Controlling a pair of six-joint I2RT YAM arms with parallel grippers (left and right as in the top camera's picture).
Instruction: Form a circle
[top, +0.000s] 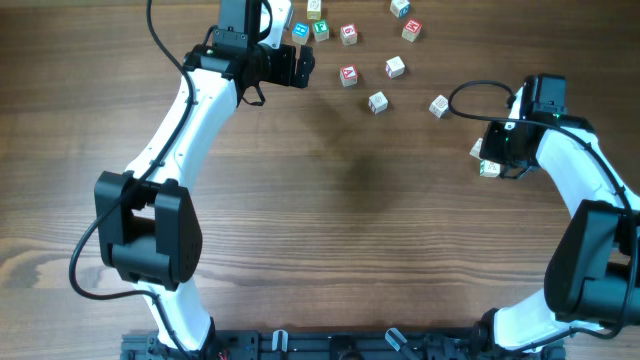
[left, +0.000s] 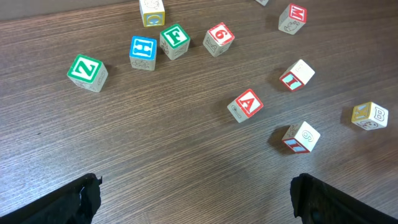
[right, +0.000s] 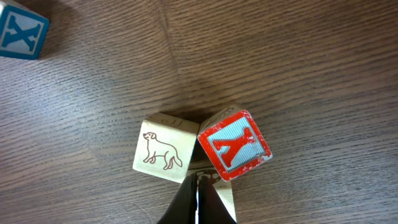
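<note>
My left fingers (top: 303, 66) hang wide open over the counter (top: 330, 200), my right fingers (right: 196, 200) pressed shut just beside the dog cube (right: 163, 150) and red Y cube (right: 234, 145).

The left arm (top: 190, 120) and right arm (top: 578, 168) share glossy white links joined by bulky black joint housings. The left end effector (top: 303, 66) is black and boxy; behind it loops a thin black cable (top: 153, 30). A second cable (top: 452, 100) curls behind the right end effector (top: 488, 160), with dark tapering fingers (right: 180, 211)
</note>
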